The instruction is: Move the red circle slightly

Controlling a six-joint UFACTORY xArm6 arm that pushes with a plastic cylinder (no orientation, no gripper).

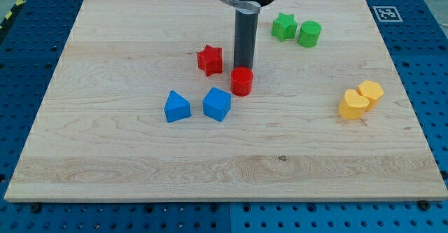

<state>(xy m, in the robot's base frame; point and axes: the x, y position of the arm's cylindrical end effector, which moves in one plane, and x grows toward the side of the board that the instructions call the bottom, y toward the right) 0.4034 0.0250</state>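
The red circle (pixel 241 81) is a short red cylinder near the middle of the wooden board (pixel 126 163). My tip (pixel 243 68) comes down from the view's top and stands right behind the red circle, at its top edge, seemingly touching it. The rod's very end is partly hidden by the circle. A red star (pixel 209 59) lies just to the left of the rod.
A blue triangular block (pixel 176 107) and a blue cube-like block (pixel 217 104) lie below left of the red circle. A green star (pixel 283 26) and a green cylinder (pixel 309 33) sit at top right. Two yellow blocks (pixel 354 104) (pixel 370 92) touch at the right.
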